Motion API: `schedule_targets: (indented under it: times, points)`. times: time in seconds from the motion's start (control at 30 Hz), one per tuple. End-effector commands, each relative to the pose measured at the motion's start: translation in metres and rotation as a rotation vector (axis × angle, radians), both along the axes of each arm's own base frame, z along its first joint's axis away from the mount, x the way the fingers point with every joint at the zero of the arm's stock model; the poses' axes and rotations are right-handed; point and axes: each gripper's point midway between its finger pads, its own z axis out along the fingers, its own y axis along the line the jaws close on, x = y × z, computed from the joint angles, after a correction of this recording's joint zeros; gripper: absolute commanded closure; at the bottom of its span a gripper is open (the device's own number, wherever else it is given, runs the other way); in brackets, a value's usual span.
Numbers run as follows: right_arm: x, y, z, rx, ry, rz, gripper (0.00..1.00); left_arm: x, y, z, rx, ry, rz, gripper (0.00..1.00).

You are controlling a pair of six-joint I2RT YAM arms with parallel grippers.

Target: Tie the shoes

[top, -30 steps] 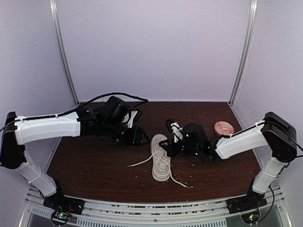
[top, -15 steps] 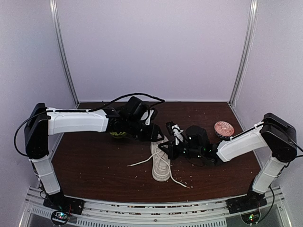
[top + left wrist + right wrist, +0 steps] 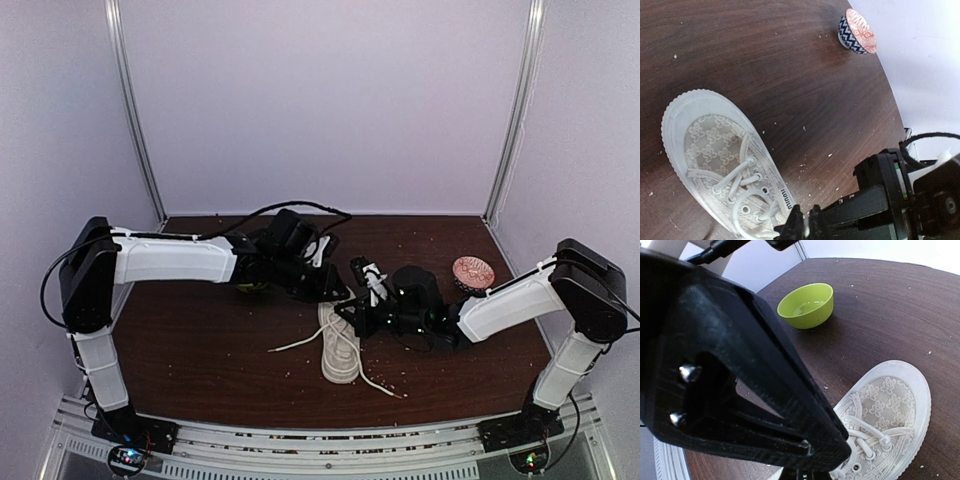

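The off-white shoe (image 3: 338,352) lies mid-table with its toe toward the far edge. One lace end (image 3: 292,344) trails left and the other (image 3: 382,384) trails toward the near right. My left gripper (image 3: 340,298) is at the shoe's far end. In the left wrist view it (image 3: 805,227) is shut with a white strip of lace between its tips, beside the shoe (image 3: 715,145). My right gripper (image 3: 352,320) meets it from the right. Its tips (image 3: 807,476) barely show, shut, with a white sliver of lace between them, next to the shoe (image 3: 890,390).
A green bowl (image 3: 807,304) sits behind the shoe to the left, mostly hidden under the left arm from above (image 3: 247,287). A red-patterned bowl (image 3: 473,270) stands at the back right (image 3: 856,31). Crumbs dot the brown table (image 3: 200,350).
My left arm swung right from the table's left side to the shoe's far end, and its gripper went from open to shut on the lace. The right arm stayed put.
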Motion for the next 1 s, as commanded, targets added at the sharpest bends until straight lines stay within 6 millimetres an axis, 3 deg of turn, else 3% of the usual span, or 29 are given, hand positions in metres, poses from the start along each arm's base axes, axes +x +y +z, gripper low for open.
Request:
schedule_targets:
  times: [0.0, 0.17, 0.3, 0.5, 0.67, 0.8, 0.97]
  points:
    - [0.006, 0.001, 0.016, 0.008, -0.050, -0.018, 1.00, -0.001, -0.006, -0.004, -0.047, 0.020, -0.019, 1.00]
    - [0.005, -0.010, 0.026, 0.002, -0.073, -0.047, 0.59, 0.009, 0.012, -0.004, 0.014, -0.018, 0.037, 1.00]
    - [-0.009, -0.030, 0.024, -0.025, -0.055, -0.053, 0.44, 0.013, 0.021, -0.002, -0.001, -0.018, 0.066, 1.00]
    - [-0.050, -0.051, -0.014, -0.012, 0.079, 0.000, 0.45, 0.012, 0.024, 0.000, 0.001, -0.022, 0.065, 1.00]
    - [-0.082, -0.048, -0.043, -0.004, 0.182, 0.068, 0.52, 0.011, 0.025, -0.001, 0.005, -0.021, 0.066, 1.00]
    - [-0.092, -0.045, -0.058, -0.003, 0.229, 0.096, 0.57, 0.010, 0.026, -0.002, 0.009, -0.018, 0.066, 1.00]
    - [-0.096, -0.034, -0.056, -0.003, 0.225, 0.148, 0.61, 0.010, 0.026, -0.003, 0.013, -0.015, 0.066, 1.00]
